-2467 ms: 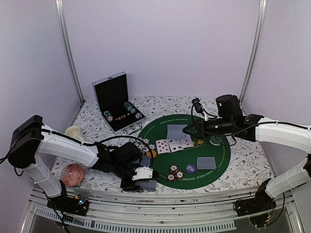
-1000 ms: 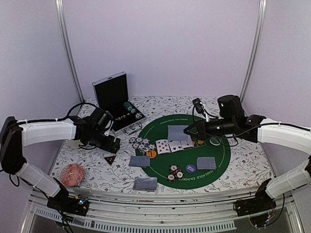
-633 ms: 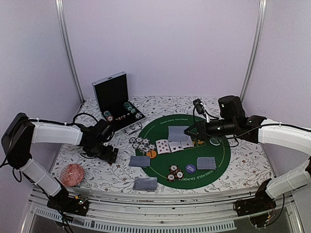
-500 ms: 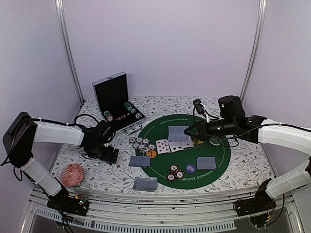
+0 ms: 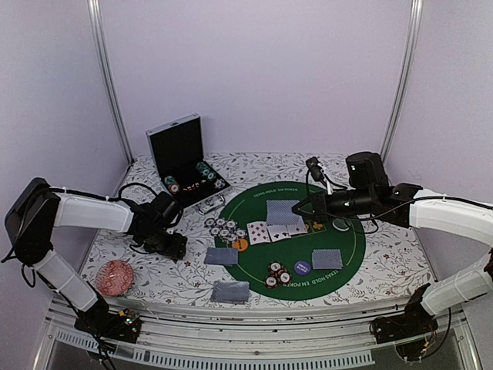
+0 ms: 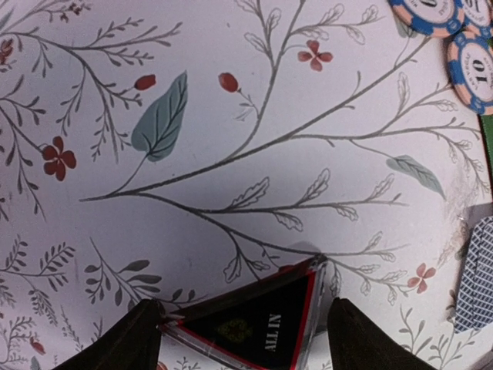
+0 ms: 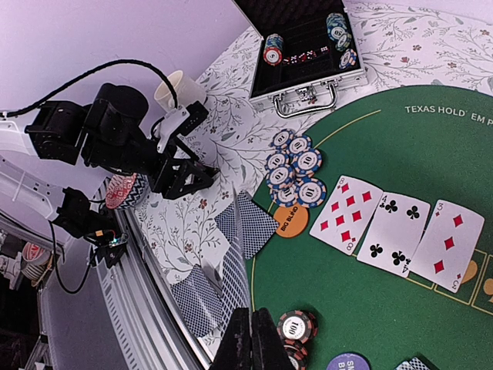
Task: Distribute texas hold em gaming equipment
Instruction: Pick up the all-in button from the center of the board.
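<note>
A black triangular "ALL IN" marker [image 6: 258,324] lies flat on the floral cloth between the fingers of my left gripper [image 6: 250,339]. The jaws are open; the left finger [image 6: 139,335] is at the marker's corner and a small gap shows at the right finger [image 6: 366,335]. In the top view the left gripper [image 5: 174,247] hides the marker. My right gripper [image 7: 251,339] hovers over the green mat [image 5: 339,239] near the deck [image 5: 280,209], shut on a blue-backed card [image 7: 237,270] seen almost edge-on. Striped chips [image 7: 296,166] sit beside the orange button [image 7: 291,221].
An open metal case [image 5: 185,166] with chips stands at the back left. A cream cup [image 7: 177,89] and a red patterned round object [image 5: 115,277] are near the left arm. Face-down card pairs [image 5: 222,256] [image 5: 230,290] [image 5: 326,259], three face-up cards [image 7: 393,231], a chip stack [image 5: 276,274] and a purple button [image 5: 302,268] lie on or around the mat.
The left arm swung from the front card pair back to the left and came down over the triangular marker, its jaws opening wider. The right arm has barely moved.
</note>
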Controlling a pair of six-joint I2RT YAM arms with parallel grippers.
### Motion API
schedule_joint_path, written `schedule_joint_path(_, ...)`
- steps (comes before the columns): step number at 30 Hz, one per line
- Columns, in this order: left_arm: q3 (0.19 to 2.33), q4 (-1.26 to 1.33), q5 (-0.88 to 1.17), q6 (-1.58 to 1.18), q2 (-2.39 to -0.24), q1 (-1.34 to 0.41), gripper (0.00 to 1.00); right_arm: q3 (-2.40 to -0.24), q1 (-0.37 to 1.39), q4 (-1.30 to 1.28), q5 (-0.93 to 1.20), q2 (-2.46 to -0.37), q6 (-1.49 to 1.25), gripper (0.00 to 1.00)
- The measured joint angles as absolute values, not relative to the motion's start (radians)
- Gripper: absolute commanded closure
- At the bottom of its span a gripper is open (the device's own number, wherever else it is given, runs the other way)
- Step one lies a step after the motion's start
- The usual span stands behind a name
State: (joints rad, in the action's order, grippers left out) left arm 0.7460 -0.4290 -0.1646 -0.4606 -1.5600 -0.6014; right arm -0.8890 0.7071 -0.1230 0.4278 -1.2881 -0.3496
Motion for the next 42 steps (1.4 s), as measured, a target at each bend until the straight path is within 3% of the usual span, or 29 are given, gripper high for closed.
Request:
schedule_joint_path(26, 0.719, -0.403, -0.160, -0.465, -1.542, -0.602, 0.27, -0.889, 0.707, -0.138, 0.429, -1.288, -0.339, 0.98)
schedule_joint_path(38, 0.702, -0.390, -0.170, -0.465, -1.527, -0.602, 0.46, -0.889, 0.707, -0.148, 0.430, -1.288, -0.338, 0.98)
schedule_joint_path(42, 0.702, -0.392, -0.168, -0.465, -1.524, -0.602, 0.56, -0.889, 0.707, -0.152, 0.430, -1.288, -0.338, 0.98)
